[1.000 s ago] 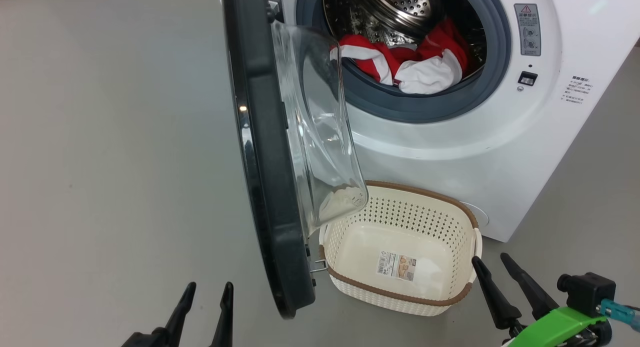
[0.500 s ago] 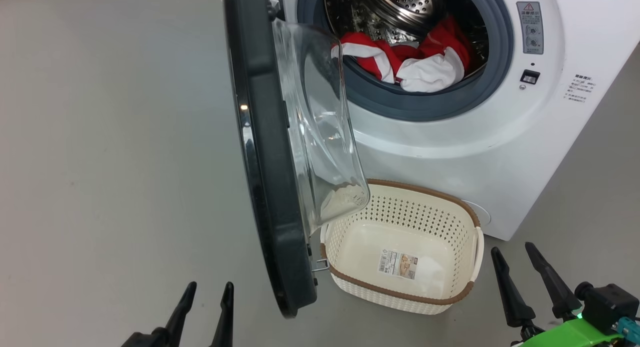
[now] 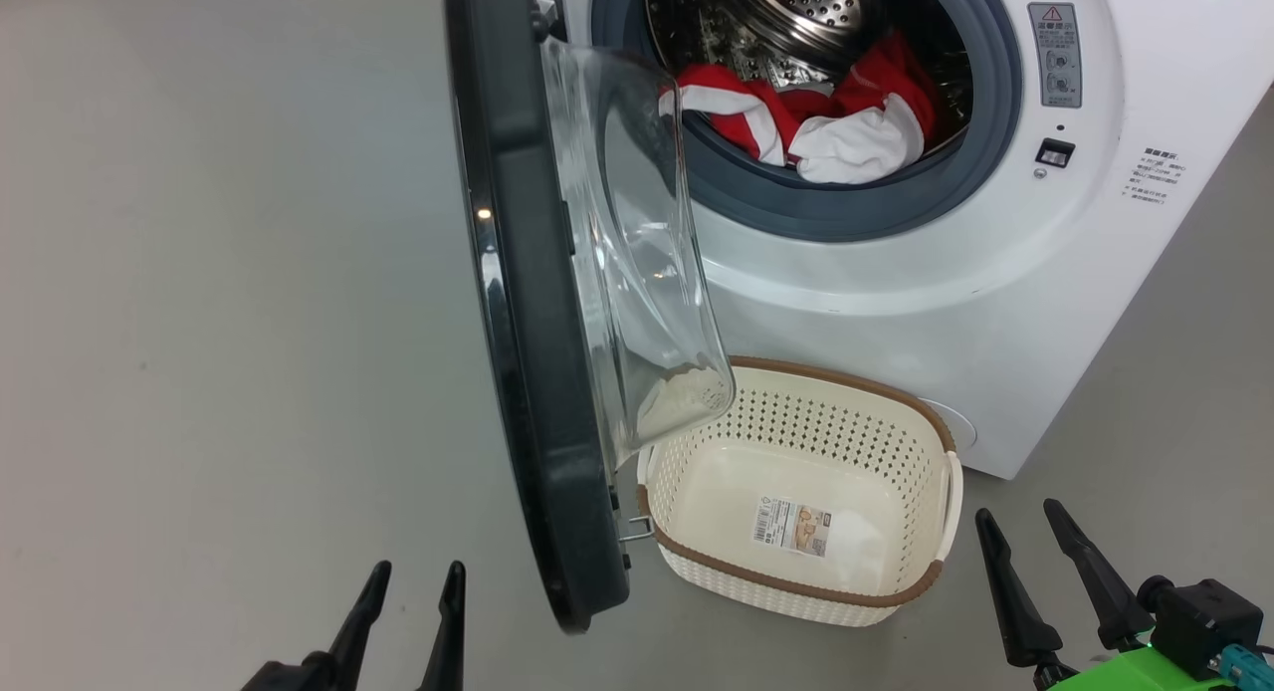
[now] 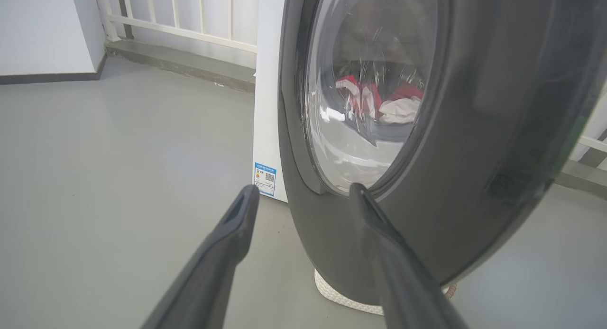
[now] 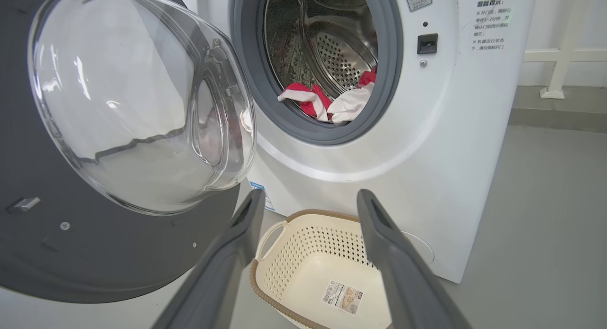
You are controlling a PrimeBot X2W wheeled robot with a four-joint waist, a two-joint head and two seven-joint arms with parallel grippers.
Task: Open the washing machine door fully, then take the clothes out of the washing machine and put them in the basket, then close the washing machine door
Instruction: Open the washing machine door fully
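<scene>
In the head view, the washing machine door [image 3: 537, 392] is seen edge-on, swung out from the washing machine [image 3: 896, 303], with its glass bowl overhanging the left end of the basket [image 3: 816, 422]. The basket is set on the grey floor [image 3: 199, 323] just in front of the machine, and a barcode sticker [image 3: 791, 525] is noted on its bottom. The clothes [image 3: 826, 133] are found in the drum [image 3: 796, 14], lying at the lower lip of the opening against the grey gasket [image 3: 826, 218]. The left gripper [image 3: 418, 572] is recorded at the lower left, on the door's outer side, and the right gripper [image 3: 1015, 514] at the lower right beside the basket. Both are spread wide and nothing is held in either. In the left wrist view, the door's black outer face is presented close ahead of the fingers [image 4: 223, 253]. The clothes are made out through the glass, and a blue label [image 4: 265, 178] on the machine's side and a white railing [image 4: 180, 16] are disclosed. A sliver of the basket is noted beneath the door's bottom edge. In the right wrist view, the door's inner side is shown with the bowl nearly full-face, the perforated drum is looked into, and the basket is framed between the parted fingers [image 5: 398, 272].
</scene>
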